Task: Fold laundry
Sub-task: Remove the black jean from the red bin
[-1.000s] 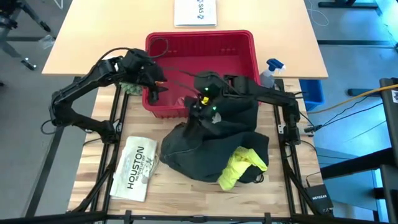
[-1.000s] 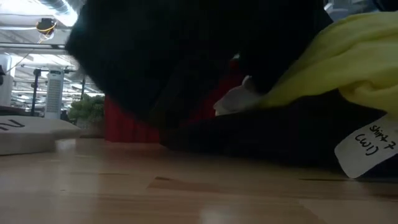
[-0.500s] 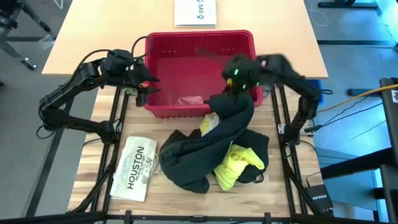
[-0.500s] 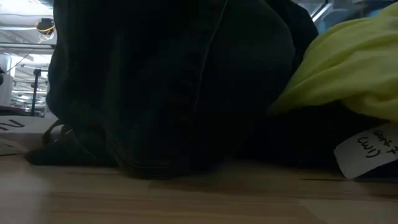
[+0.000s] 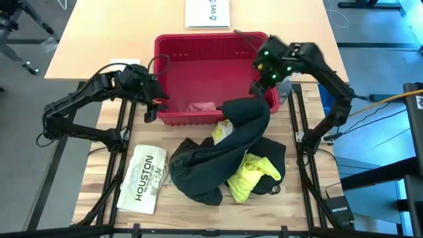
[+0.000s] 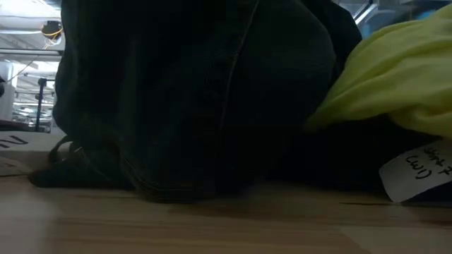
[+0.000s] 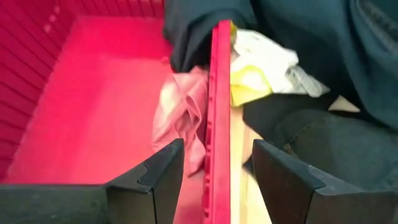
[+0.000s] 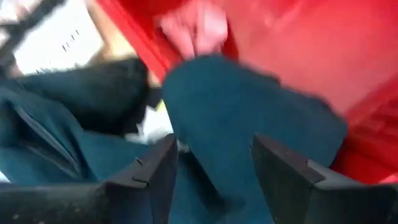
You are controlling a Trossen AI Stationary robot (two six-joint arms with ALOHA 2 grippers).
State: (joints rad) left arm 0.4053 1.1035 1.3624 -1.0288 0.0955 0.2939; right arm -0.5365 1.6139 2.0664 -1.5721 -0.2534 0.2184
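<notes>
Looking at it, you have folded nothing: trousers (image 5: 225, 155) and yellow T-shirt (image 5: 254, 175) lie heaped, pink cloth (image 5: 201, 106) in the basket (image 5: 211, 46), both grippers (image 5: 151, 114) (image 5: 256, 89) apart, empty

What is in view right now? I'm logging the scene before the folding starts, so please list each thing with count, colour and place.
Trousers: one, black, heaped on the wooden table, one leg draped over the basket's front right rim.
T-shirt: one, bright yellow, tangled in the trousers.
Pink cloth: one, inside the basket by its front wall.
White cloth: one, beside the yellow fabric just outside the basket's front wall.
Basket: one, red plastic, at the table's middle.
HOUSTON item: one, white, flat, front left of the table.
Spray bottle: one, blue-topped, right of the basket.
Left gripper: open, at the basket's front left corner.
Right gripper: open, empty, over the basket's right side.
</notes>
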